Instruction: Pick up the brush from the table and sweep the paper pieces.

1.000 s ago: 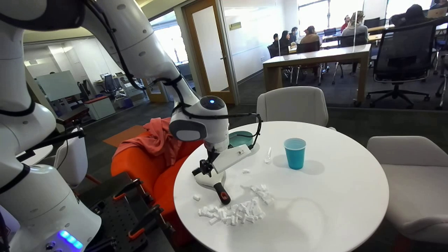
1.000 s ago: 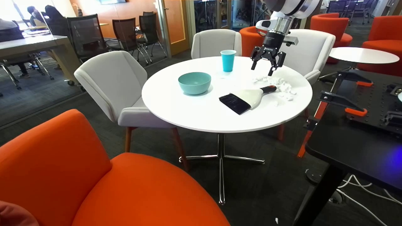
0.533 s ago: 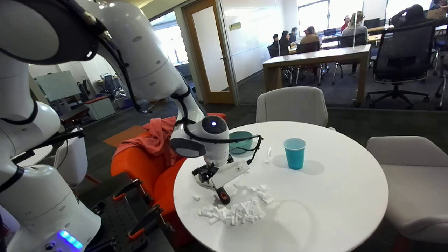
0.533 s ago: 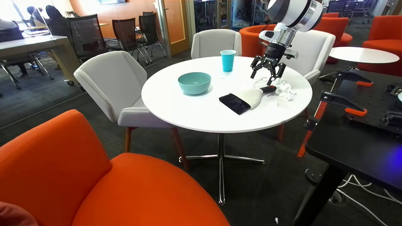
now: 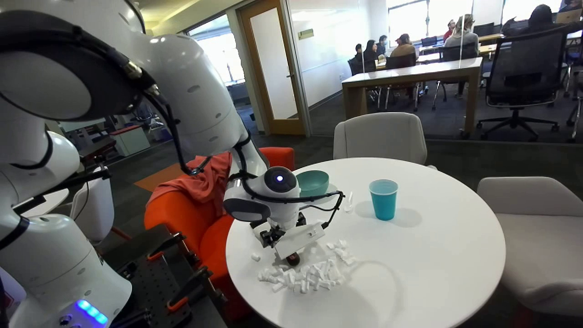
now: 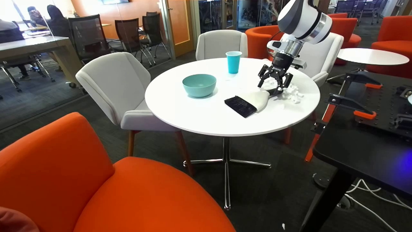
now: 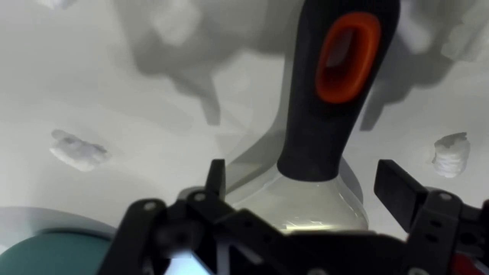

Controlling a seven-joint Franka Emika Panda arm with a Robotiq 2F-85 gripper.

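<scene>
The brush (image 6: 257, 99) lies flat on the round white table (image 6: 193, 116). It has a cream head, black bristles and a black handle (image 7: 319, 130) with an orange-rimmed hole. In an exterior view my arm hides most of it and only the handle end (image 5: 293, 259) shows. White paper pieces (image 5: 309, 277) lie heaped beside the handle, and they also show in the other views (image 6: 292, 93) (image 7: 80, 152). My gripper (image 7: 300, 172) is open and empty, low above the brush. In the wrist view its fingers stand on either side of the brush's neck, with gaps on both sides.
A teal bowl (image 6: 199, 86) and a blue cup (image 6: 233, 63) stand on the table; both show in both exterior views. A clear plastic spoon (image 5: 349, 203) lies near the bowl. Grey chairs (image 5: 381, 139) and an orange chair (image 6: 145, 193) surround the table.
My gripper has moved down toward the table and the brush's handle end, staying open. The brush, bowl, cup and paper pieces have not visibly moved.
</scene>
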